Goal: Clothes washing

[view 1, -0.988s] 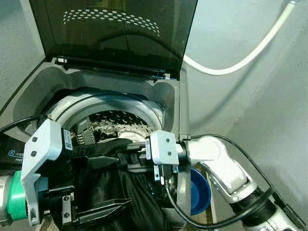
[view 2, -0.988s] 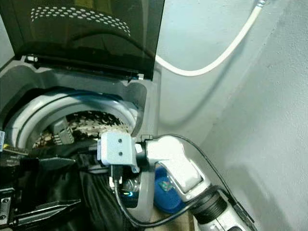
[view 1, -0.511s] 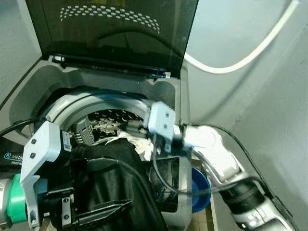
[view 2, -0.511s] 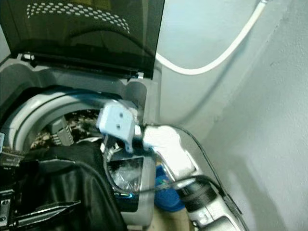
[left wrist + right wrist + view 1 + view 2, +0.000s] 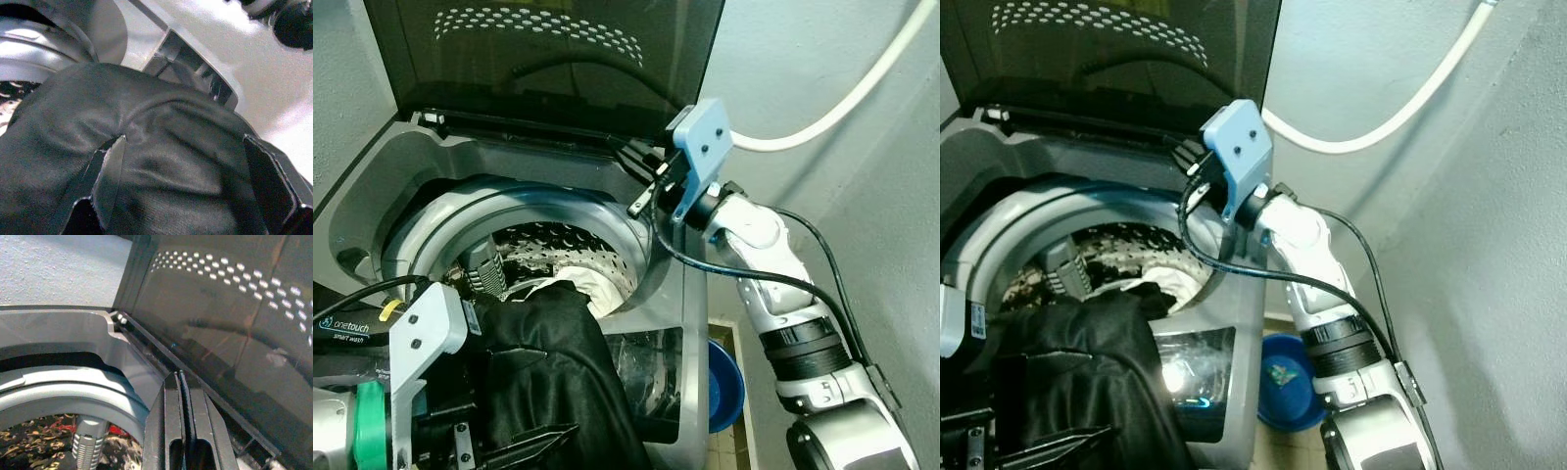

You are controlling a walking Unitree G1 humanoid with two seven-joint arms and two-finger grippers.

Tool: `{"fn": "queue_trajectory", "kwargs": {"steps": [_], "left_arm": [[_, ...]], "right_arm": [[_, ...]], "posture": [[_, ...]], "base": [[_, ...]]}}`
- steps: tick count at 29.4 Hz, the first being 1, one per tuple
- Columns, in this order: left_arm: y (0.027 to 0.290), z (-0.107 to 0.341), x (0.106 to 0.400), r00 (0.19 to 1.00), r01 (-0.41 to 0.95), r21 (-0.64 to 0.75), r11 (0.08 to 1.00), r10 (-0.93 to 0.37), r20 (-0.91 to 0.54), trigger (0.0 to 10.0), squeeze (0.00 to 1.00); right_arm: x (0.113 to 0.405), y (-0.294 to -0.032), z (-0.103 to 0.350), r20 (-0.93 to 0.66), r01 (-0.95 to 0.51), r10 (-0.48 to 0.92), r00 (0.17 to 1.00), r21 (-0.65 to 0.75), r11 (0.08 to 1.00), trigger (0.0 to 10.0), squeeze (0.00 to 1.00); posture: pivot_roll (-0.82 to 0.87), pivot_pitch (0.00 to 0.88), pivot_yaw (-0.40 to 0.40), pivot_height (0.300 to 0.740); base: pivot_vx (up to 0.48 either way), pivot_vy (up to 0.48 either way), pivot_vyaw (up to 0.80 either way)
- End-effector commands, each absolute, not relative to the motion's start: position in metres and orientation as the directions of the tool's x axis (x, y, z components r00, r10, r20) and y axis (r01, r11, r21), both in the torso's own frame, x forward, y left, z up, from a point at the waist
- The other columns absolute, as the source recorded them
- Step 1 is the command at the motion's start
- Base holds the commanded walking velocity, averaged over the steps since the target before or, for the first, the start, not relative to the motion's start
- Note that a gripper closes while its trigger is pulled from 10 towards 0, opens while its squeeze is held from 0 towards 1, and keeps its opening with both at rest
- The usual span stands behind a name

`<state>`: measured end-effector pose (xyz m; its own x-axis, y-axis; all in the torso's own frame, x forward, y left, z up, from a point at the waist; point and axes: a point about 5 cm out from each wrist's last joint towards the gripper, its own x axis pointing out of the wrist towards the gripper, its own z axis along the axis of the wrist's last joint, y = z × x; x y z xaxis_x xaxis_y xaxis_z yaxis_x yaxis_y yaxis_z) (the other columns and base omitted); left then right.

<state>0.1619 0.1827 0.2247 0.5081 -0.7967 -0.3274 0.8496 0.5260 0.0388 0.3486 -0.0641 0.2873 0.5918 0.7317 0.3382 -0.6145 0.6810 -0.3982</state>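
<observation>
The black garment (image 5: 548, 362) drapes over the washer (image 5: 690, 323) rim between the left gripper (image 5: 190, 186)'s spread fingers, unheld; it could slide outside. Right gripper (image 5: 178, 431), fingers together, nears the lid (image 5: 558, 59).

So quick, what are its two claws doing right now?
Left gripper: open, fingers spread over the black garment.
Right gripper: shut, empty, up by the washer lid.

"onetouch" on the washing machine's dark control panel (image 5: 347, 328), smaller line beneath reads "smart wash"
</observation>
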Motion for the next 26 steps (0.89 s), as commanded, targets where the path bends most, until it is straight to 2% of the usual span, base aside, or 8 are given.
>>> {"fn": "queue_trajectory", "kwargs": {"steps": [1,2,3,4,6,20,24,26], "left_arm": [[0.188,0.205,0.164,0.511,0.827,0.006,0.562,-0.748,-0.423,10.0,0.00],[0.188,0.205,0.164,0.511,0.827,0.006,0.562,-0.748,-0.423,10.0,0.00],[0.190,0.200,0.166,0.521,0.819,0.025,0.573,-0.726,-0.449,7.7,0.00],[0.190,0.200,0.166,0.521,0.819,0.025,0.573,-0.726,-0.449,7.7,0.00],[0.191,0.193,0.171,0.541,0.808,0.067,0.585,-0.692,-0.479,0.1,0.00],[0.193,0.191,0.181,0.611,0.775,0.175,0.608,-0.649,-0.454,0.0,0.00],[0.199,0.193,0.196,0.708,0.696,0.267,0.666,-0.578,-0.405,0.0,0.00],[0.211,0.196,0.215,0.826,0.555,0.369,0.745,-0.443,-0.349,0.0,0.00]], "right_arm": [[0.350,-0.065,0.287,0.346,-0.606,0.720,0.601,-0.390,0.694,10.0,0.00],[0.350,-0.065,0.287,0.346,-0.606,0.720,0.601,-0.390,0.694,10.0,0.00],[0.351,-0.065,0.287,0.351,-0.601,0.714,0.606,-0.385,0.700,10.0,0.00],[0.351,-0.065,0.287,0.351,-0.601,0.714,0.606,-0.385,0.700,10.0,0.00],[0.353,-0.065,0.287,0.361,-0.592,0.702,0.614,-0.377,0.712,10.0,0.00],[0.355,-0.070,0.292,0.417,-0.550,0.643,0.642,-0.334,0.766,10.0,0.00],[0.355,-0.069,0.292,0.424,-0.544,0.639,0.642,-0.335,0.769,10.0,0.00],[0.355,-0.069,0.292,0.428,-0.541,0.637,0.641,-0.338,0.770,10.0,0.00]], "posture": [[0.24,0.079,-0.027,0.740],[0.24,0.079,-0.027,0.740],[0.24,0.079,-0.027,0.740],[0.24,0.079,-0.027,0.740],[0.24,0.079,-0.027,0.740],[0.24,0.080,-0.022,0.740],[0.24,0.080,-0.022,0.740],[0.24,0.080,-0.024,0.740]], "base": [[0.000,0.000,0.00],[0.000,0.000,0.00],[0.000,0.000,0.00],[0.000,0.000,0.00],[0.000,0.000,0.00],[0.000,0.000,0.00],[0.000,0.000,0.00],[0.000,0.000,0.00]]}}
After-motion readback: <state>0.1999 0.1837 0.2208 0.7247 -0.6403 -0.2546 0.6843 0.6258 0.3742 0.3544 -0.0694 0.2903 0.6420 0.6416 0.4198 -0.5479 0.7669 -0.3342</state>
